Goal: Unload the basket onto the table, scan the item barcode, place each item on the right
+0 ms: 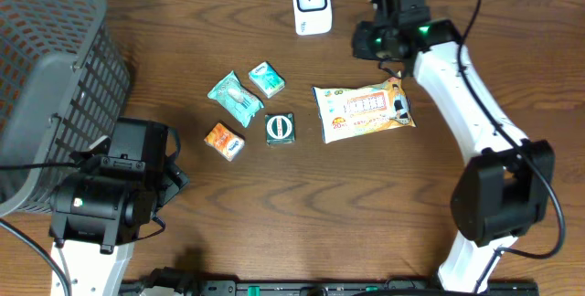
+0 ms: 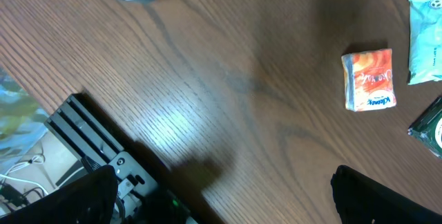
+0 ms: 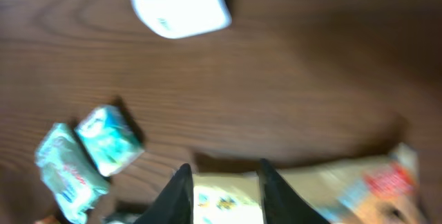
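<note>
We find the wipes packet [image 1: 364,109] lying flat on the table [image 1: 366,205], right of centre in the overhead view and below the white scanner [image 1: 311,4] at the top edge. The right gripper [image 3: 221,182] stands partly open over the packet's upper edge. We cannot confirm contact. The left gripper [image 2: 221,182], at the lower left, is spread wide and holds nothing.
</note>
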You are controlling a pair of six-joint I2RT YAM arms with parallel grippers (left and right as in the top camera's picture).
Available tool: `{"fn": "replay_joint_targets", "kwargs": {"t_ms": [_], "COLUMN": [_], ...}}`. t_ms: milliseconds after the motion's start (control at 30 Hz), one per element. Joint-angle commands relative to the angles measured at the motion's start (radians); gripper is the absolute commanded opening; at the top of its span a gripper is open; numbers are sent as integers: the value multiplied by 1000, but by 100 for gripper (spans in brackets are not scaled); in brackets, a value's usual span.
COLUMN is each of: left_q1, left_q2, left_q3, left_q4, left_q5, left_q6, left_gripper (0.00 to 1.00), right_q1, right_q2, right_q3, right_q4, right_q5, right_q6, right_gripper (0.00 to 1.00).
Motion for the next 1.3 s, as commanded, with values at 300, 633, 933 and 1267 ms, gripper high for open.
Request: {"fn": "replay_joint_targets", "kwargs": {"t_ms": [300,633,933,1267], "left_q1": [4,4,4,4], "left_q2": [-5,-5,-5,-5], "left_q3": [19,19,19,19], "left_q4": [-3,-3,-3,-3], "left_q5": [-16,-17,-16,-16], "left_q6": [-10,-10,-10,-10], "left_gripper": [98,97,98,98], "right_q1": [151,164,153,108], "right_q2": [245,132,-24,-74], "right_q3": [-3,-1,-1,-2], "right_q4": [-48,-501,-684,-558], "right_q5": [-34,89,346,363], "right_q6": [-24,-53,34,49], "right_gripper": [36,38,41,65]}}
